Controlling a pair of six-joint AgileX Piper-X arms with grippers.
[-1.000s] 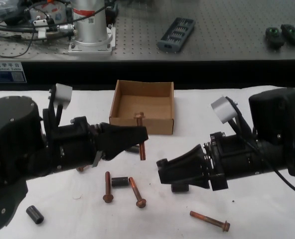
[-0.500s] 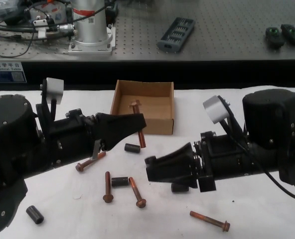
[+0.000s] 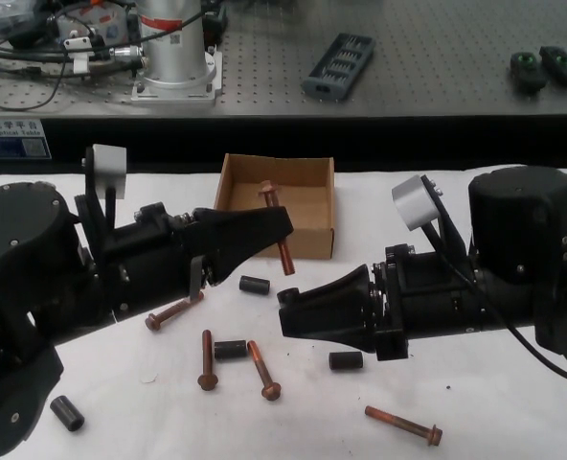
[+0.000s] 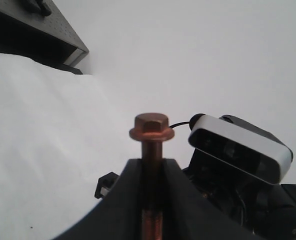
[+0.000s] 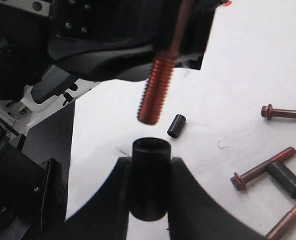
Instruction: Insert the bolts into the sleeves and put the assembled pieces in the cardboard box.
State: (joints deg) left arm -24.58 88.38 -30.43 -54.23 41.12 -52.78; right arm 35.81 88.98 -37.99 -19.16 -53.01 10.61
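**Bolt poised over sleeve, not yet in**

Bolt is in the left gripper, head up, thread end down. Sleeve is in the right gripper, open bore facing the thread. Both are held in the air above the cloth, just in front of the box.

Right wrist view: thread tip is just above the bore and roughly in line with it, but apart from it. The shank leans, so the 2 axes aren't parallel.

My take on the step:
- Square the bolt to the bore first, then close the gap.
- Feed along the sleeve's axis, slowly, and keep the sleeve arm fixed.
- Main risk is the thread catching on the rim and cocking the sleeve in its grip.

Jaws:
- Left: closed on the shank just under the head, gap no wider than the shank, thread end free below.
- Right: clamped on the sleeve's sides, a wider gap, mouth end standing proud of the fingertips.

On the cloth: 4 loose bolts and 4 loose sleeves.
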